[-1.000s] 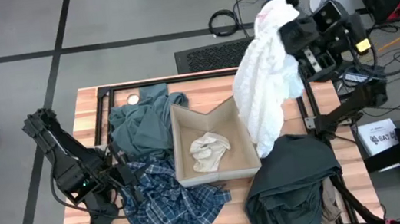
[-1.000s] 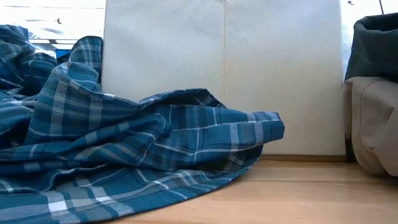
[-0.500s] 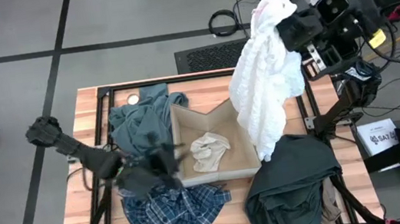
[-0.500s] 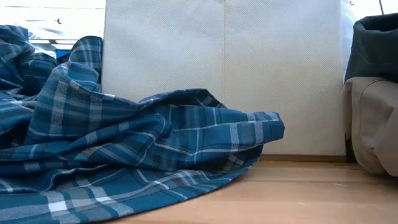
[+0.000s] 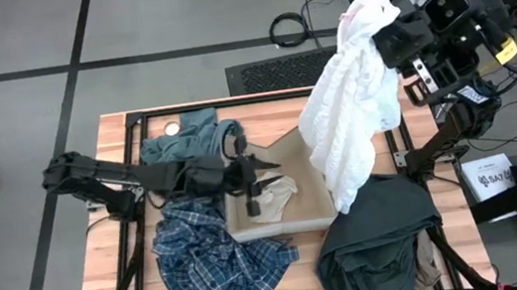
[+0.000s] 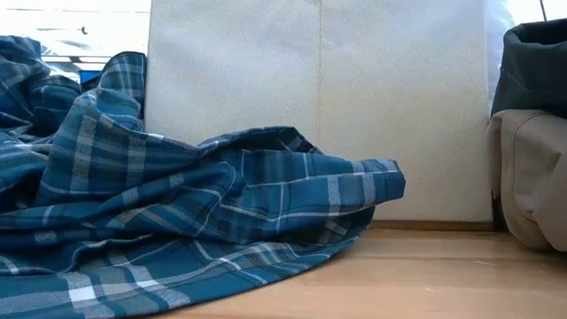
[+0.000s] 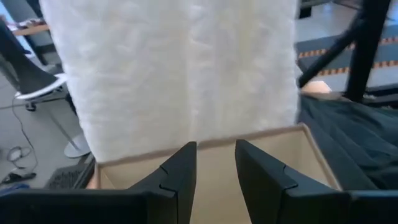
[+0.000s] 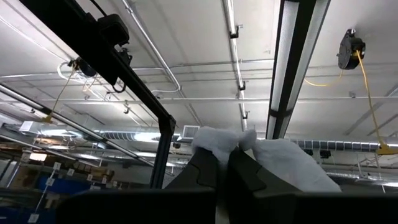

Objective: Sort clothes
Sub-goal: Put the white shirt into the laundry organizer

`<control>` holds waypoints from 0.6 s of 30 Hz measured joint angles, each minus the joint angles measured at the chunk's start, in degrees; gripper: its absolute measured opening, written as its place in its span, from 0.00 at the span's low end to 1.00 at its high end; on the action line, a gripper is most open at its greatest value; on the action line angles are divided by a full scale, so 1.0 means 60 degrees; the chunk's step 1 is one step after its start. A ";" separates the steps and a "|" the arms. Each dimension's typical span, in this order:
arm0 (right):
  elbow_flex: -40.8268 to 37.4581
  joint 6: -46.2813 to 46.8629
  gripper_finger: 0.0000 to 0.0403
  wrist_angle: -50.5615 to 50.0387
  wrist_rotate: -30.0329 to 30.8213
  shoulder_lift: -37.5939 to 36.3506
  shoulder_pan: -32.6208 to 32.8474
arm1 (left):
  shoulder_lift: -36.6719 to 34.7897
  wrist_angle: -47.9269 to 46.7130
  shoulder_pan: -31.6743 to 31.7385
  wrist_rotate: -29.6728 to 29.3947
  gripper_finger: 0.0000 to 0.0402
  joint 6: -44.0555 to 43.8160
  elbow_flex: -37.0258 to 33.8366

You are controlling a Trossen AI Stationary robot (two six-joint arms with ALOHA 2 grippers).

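My right end effector [image 8: 222, 163] clamps the white garment [image 5: 349, 113] high above the tabletop [image 5: 117, 134] | left end effector [image 7: 214, 165], fingers parted, reaches over the box [image 5: 316, 219].

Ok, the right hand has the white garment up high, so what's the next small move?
Probably reach the left hand toward the hanging white garment and grip its lower part. The right hand holds it by the top, its tail dangling past the fabric box, and the left hand, open, already faces it.

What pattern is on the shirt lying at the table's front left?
Blue-and-white plaid shirt; the low view shows it best.
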 joint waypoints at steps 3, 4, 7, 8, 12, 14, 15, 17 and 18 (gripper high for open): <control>0.0000 -0.0057 0.00 -0.0378 -0.0003 -0.0070 0.0000 | 0.0389 0.0205 0.0294 -0.0003 0.35 -0.0005 0.0000; 0.0000 -0.0074 0.00 -0.0494 -0.0003 -0.0081 0.0000 | 0.0543 0.0249 0.0336 -0.0016 0.38 -0.0051 0.0000; -0.0011 -0.0149 0.00 -0.0765 -0.0005 -0.0146 0.0000 | 0.0890 0.0720 0.0401 -0.0081 0.48 -0.0294 -0.0004; -0.0011 -0.0218 0.00 -0.0806 -0.0004 -0.0162 0.0000 | 0.0996 0.0934 0.0396 -0.0211 0.52 -0.0255 -0.0003; -0.0011 -0.0261 0.00 -0.0912 -0.0007 -0.0192 0.0000 | 0.1579 0.1645 0.0416 -0.1159 0.67 0.0081 0.0000; -0.0011 -0.0261 0.00 -0.0939 -0.0007 -0.0192 0.0000 | 0.1865 0.2093 0.0421 -0.1816 0.73 0.0293 0.0000; -0.0011 -0.0261 0.00 -0.0952 -0.0007 -0.0192 0.0000 | 0.1987 0.2386 0.0452 -0.2151 0.75 0.0307 0.0000; -0.0011 -0.0273 0.00 -0.0971 -0.0007 -0.0192 0.0000 | 0.2232 0.3000 0.0555 -0.2466 0.78 0.0291 0.0000; -0.0011 -0.0292 0.00 -0.0971 -0.0005 -0.0192 0.0000 | 0.2330 0.3250 0.0630 -0.2459 0.78 0.0280 0.0000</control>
